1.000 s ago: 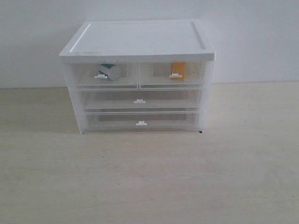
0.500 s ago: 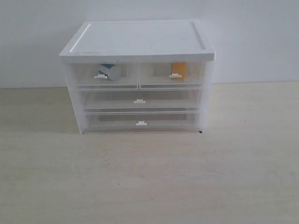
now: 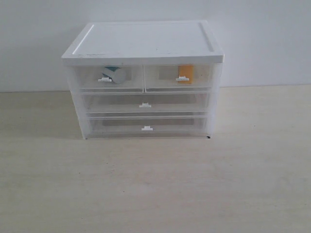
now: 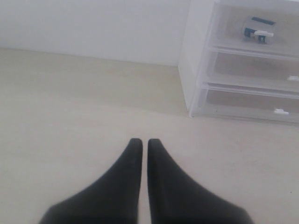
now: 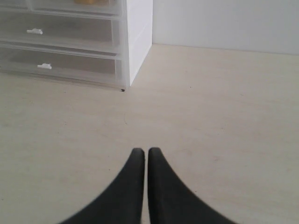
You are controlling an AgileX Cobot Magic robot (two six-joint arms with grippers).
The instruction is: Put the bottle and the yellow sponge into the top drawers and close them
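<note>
Sitting unchanged vs earlier: bottle (image 3: 114, 74) in left top drawer (image 3: 87, 77), yellow sponge (image 3: 185, 74) in right top drawer (image 3: 204, 76), both seemingly shut; left gripper (image 4: 141, 142) & right gripper (image 5: 141, 151) jaws closed, empty.

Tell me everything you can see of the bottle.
The bottle is a small white plastic cylinder with a teal-and-white label. It seems to lie on its side inside the shut left top drawer, one round end facing the front, blurred by the translucent wall. The drawer's white tab handle crosses in front of it. Only the drawer appears to touch it.
</note>
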